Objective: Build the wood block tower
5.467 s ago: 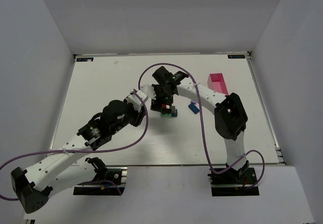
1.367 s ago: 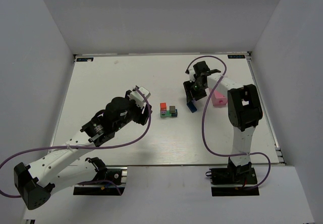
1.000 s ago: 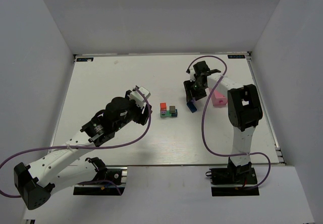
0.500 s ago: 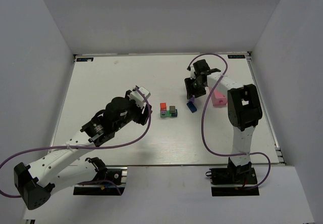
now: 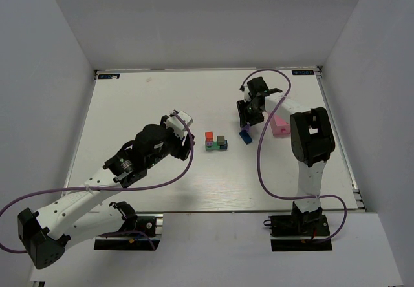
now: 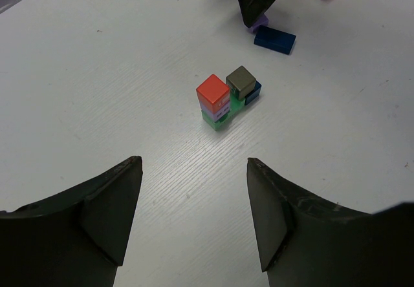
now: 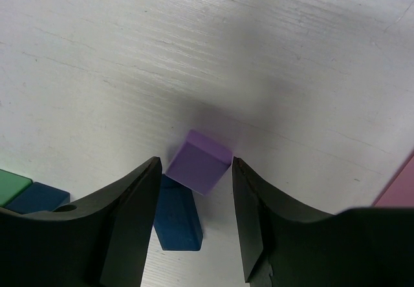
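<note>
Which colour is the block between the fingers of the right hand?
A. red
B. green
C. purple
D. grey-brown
C: the right wrist view shows a purple block between the two fingers of the right hand, with a blue block next to it.

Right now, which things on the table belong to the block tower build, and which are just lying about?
Part of the job:
- stack of small painted wooden cubes, red and grey-brown on top
- purple wooden cube, loose, not yet on the stack
- dark blue wooden block, flat, beside the purple one

Just lying about:
- pink rectangular box, off to the right
</note>
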Robot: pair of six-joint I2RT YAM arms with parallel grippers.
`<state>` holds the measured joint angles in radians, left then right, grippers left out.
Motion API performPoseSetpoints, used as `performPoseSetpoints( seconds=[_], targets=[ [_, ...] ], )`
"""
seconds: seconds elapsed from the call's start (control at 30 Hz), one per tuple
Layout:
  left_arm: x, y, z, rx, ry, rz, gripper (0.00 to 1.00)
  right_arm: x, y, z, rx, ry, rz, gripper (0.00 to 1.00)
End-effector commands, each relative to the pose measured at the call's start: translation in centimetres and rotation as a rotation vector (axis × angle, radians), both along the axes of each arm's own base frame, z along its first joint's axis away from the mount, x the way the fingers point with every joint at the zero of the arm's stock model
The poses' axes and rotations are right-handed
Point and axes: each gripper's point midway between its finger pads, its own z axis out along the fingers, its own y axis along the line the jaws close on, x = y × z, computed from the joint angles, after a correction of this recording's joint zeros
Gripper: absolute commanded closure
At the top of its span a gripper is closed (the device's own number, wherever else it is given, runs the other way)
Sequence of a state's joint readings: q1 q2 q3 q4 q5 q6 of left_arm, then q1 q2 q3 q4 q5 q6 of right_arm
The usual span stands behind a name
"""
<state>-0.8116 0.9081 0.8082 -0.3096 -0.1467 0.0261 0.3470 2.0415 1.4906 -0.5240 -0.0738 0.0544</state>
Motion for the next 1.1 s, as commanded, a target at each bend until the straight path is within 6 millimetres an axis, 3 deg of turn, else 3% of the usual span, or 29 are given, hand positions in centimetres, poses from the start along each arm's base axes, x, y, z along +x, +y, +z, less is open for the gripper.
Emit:
performPoseSetpoints(
  seconds=[0.0, 0.7, 1.07],
  targets=[
    [0.0, 0.1, 0.4, -0.011, -0.014, 0.001, 0.24, 0.9, 0.5, 0.6, 0.02, -0.023, -0.015, 0.46],
    [0.0, 0.1, 0.4, -0.011, -0.014, 0.001, 0.24, 0.2, -0.3, -0.6, -0.017, 0.005, -0.035, 0.48],
    [0.0, 0.1, 0.4, -0.011, -0.014, 0.001, 0.24, -0.1, -0.1, -0.5, -0.016, 0.005, -0.008, 0.6]
  ],
)
